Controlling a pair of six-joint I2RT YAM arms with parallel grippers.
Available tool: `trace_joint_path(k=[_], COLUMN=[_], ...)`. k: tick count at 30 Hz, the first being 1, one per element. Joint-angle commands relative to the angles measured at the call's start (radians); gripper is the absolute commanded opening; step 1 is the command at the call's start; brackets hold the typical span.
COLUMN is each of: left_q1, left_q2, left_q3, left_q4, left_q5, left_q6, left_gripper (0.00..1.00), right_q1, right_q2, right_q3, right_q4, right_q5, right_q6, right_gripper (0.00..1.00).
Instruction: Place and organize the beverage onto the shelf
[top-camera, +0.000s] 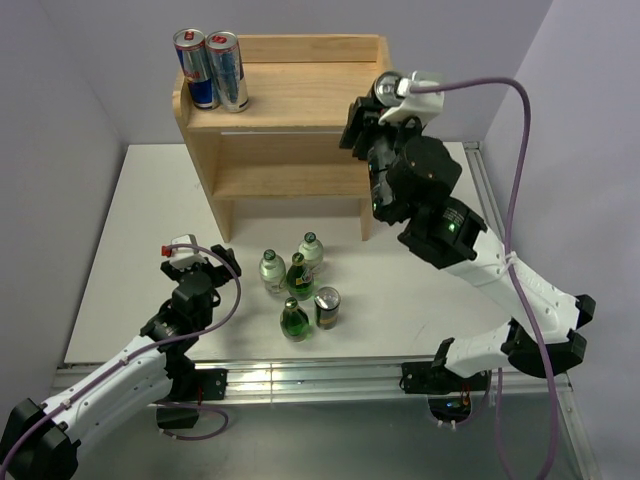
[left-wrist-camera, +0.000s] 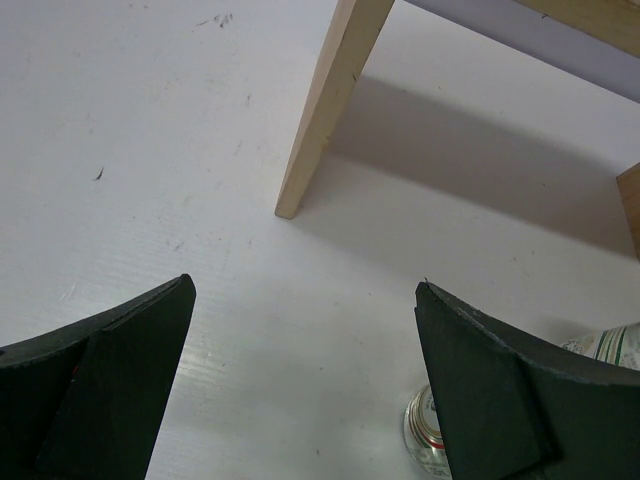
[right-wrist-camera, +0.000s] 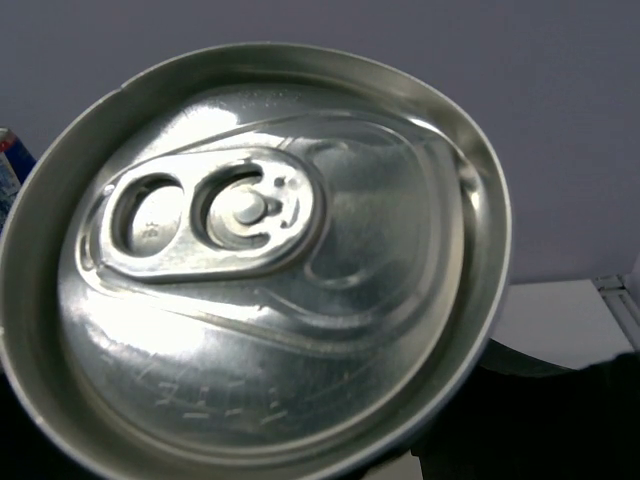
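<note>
The light-wood shelf (top-camera: 290, 105) stands at the back of the table, with two blue-and-silver cans (top-camera: 210, 70) on the left of its top tier. My right gripper (top-camera: 372, 108) is shut on a silver can (top-camera: 388, 88), held on its side at the shelf's right end, level with the top tier. The can's lid (right-wrist-camera: 255, 260) fills the right wrist view. My left gripper (top-camera: 215, 262) is open and empty, low over the table left of the bottles. In the left wrist view a shelf leg (left-wrist-camera: 330, 110) shows ahead and a bottle (left-wrist-camera: 428, 435) beside the right finger (left-wrist-camera: 510, 390).
Two green and two clear glass bottles (top-camera: 297, 277) and one dark can (top-camera: 327, 307) stand grouped on the white table (top-camera: 130, 240) in front of the shelf. A metal rail (top-camera: 330, 375) runs along the table's near edge. Walls close in left and right.
</note>
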Motion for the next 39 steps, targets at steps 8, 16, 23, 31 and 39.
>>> trace_joint_path(k=[8, 16, 23, 31, 39], left_q1=[-0.002, -0.002, -0.002, -0.002, -0.002], left_q2=[0.0, 0.002, 0.011, 0.014, 0.014], left_q3=[0.033, 0.035, 0.039, 0.041, 0.041], left_q4=[0.035, 0.033, 0.032, 0.032, 0.029], left_q5=[-0.007, -0.009, -0.007, -0.009, -0.009], left_q6=[0.003, 0.003, 0.001, 0.0, -0.002], left_gripper=[0.99, 0.99, 0.99, 0.99, 0.99], right_q1=[-0.149, -0.261, -0.295, -0.309, -0.31], right_q2=[0.233, 0.359, 0.388, 0.383, 0.373], right_q3=[0.374, 0.492, 0.485, 0.443, 0.409], right_q4=[-0.103, -0.162, -0.187, -0.17, -0.155], right_q5=[-0.136, -0.186, -0.174, -0.084, -0.059], right_q6=[-0.076, -0.021, 0.025, 0.042, 0.045], right_gripper=[0.0, 0.0, 0.0, 0.56, 0.97])
